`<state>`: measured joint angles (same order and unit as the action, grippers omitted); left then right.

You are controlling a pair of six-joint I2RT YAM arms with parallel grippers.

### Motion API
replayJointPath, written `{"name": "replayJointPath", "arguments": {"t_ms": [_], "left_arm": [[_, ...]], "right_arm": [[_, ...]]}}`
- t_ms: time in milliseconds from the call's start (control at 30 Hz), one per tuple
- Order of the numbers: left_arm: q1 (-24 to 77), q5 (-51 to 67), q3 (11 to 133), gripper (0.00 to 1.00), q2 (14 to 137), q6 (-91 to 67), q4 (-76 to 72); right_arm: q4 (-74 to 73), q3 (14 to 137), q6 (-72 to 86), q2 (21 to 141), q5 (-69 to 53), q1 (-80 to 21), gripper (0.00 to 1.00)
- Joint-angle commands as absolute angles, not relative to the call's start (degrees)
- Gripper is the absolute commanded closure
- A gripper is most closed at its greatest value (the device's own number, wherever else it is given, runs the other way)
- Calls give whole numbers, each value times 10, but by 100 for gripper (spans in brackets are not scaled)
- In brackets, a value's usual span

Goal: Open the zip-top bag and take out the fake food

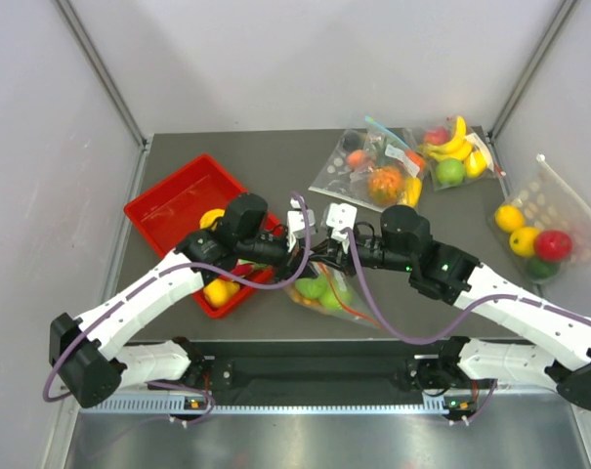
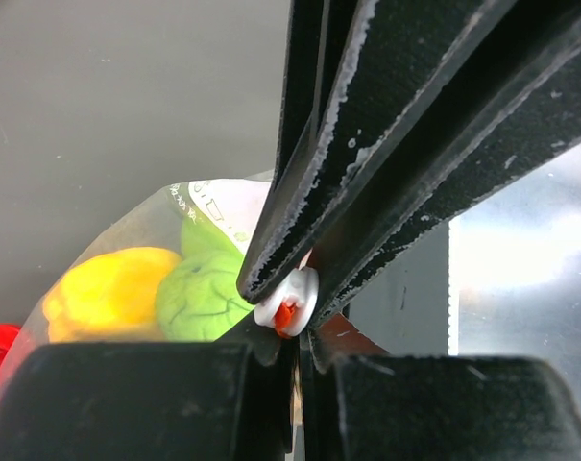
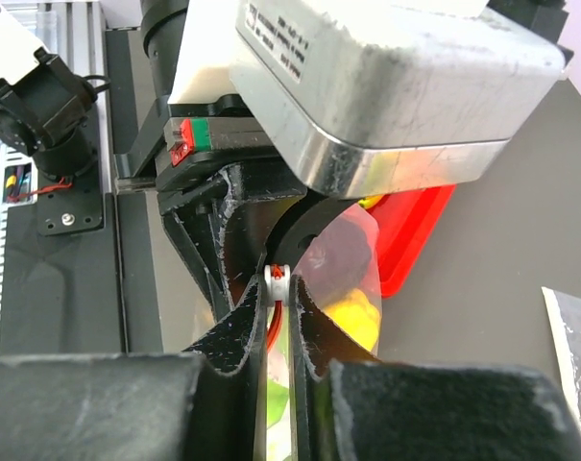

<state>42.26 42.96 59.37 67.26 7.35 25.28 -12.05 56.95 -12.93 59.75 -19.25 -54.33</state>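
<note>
The zip-top bag is held up over the front middle of the table, with fake food inside: green apples and a yellow piece. Both grippers meet nose to nose at its mouth. My left gripper is shut on the bag's top edge by the orange-red zip strip. My right gripper is shut on the white zip slider, which also shows in the left wrist view as a slider between the right gripper's fingers. In the top view the zip strip shows beside the grippers.
A red tray with yellow fruit sits to the left of the bag. At the back are another clear bag of toys and a bag with bananas. A further clear bag of fruit lies at the right edge.
</note>
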Motion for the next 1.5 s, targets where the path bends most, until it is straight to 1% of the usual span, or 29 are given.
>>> {"name": "replayJointPath", "arguments": {"t_ms": [0,267,533,1033,1167,1300,1467], "left_arm": [[428,404,610,100,657,66,207],[428,303,598,100,638,25,155],[428,311,584,100,626,2,123],[428,257,571,100,584,-32,85],[428,235,572,100,582,-33,85],[428,182,570,100,583,-38,86],[428,155,566,100,584,-50,70]], "right_arm": [[-101,570,-121,580,-183,-557,100],[-112,559,-64,563,-145,-558,100],[-112,542,-40,570,-110,-559,100],[-92,507,29,559,-95,-560,100],[-93,502,34,553,-94,-562,100],[-94,502,44,543,-91,-566,100],[-102,498,62,534,-82,-572,100]]}}
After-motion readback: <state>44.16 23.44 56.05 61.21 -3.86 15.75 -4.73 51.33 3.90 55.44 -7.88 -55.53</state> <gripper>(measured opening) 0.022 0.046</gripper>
